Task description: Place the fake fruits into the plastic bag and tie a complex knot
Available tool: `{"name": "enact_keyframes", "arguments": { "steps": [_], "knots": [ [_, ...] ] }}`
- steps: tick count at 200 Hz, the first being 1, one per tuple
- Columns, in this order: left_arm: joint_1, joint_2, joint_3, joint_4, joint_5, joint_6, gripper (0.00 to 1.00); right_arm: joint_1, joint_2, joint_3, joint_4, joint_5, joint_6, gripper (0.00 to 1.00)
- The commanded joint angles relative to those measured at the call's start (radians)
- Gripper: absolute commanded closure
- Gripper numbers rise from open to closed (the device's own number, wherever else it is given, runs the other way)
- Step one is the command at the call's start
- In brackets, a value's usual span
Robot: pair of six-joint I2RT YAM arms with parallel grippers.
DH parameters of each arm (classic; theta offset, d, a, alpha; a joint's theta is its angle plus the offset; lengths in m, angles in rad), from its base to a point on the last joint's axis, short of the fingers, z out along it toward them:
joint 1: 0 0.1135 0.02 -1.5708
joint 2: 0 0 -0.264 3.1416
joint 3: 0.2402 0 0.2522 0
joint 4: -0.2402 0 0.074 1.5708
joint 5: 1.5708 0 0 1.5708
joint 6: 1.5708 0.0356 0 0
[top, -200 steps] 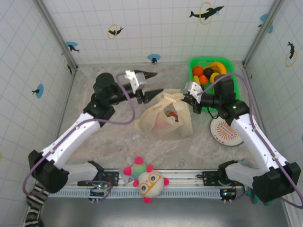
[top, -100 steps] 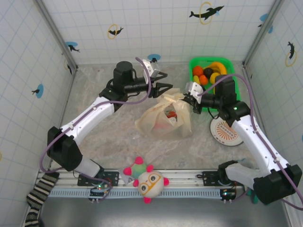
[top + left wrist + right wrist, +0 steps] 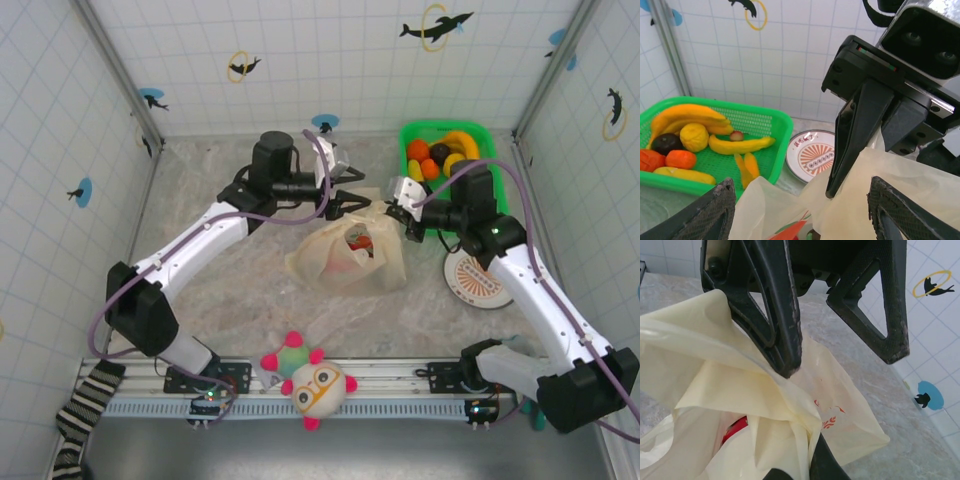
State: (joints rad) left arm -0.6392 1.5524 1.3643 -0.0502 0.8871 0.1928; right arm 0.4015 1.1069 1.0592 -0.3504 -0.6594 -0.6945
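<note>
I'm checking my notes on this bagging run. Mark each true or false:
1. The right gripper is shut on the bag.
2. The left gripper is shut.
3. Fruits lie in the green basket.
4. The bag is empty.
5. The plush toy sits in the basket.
1. True. The right gripper pinches the top of the bag.
2. False. The left gripper is open, at the top of the bag.
3. True. Several fruits lie in the basket.
4. False. A red fruit shows inside it.
5. False. The plush toy sits at the near edge, between the arm bases.
</note>
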Motion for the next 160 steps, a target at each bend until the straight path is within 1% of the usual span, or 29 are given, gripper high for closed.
{"name": "enact_keyframes", "arguments": {
  "steps": [1,23,43,102,130,160],
  "knots": [
    [-0.011,0.018,0.046,-0.064,0.029,0.056,0.29,0.02,-0.019,0.01,-0.011,0.048,-0.045,1.0],
    [-0.013,0.025,0.064,-0.094,0.032,0.068,0.27,0.047,-0.031,0.006,-0.012,0.119,-0.085,1.0],
    [-0.013,0.029,0.077,-0.13,0.027,0.082,0.26,0.065,-0.056,-0.018,0.024,0.173,-0.102,1.0],
    [-0.017,0.035,0.084,-0.214,0.012,0.116,0.22,0.103,-0.075,-0.019,0.013,0.241,-0.138,1.0],
    [-0.021,0.032,0.078,-0.234,0.033,0.129,0.18,0.124,-0.068,-0.014,-0.005,0.286,-0.161,1.0],
    [-0.024,0.049,0.096,-0.278,0.035,0.14,0.17,0.148,-0.064,-0.013,-0.012,0.328,-0.183,1.0]
  ]
}}
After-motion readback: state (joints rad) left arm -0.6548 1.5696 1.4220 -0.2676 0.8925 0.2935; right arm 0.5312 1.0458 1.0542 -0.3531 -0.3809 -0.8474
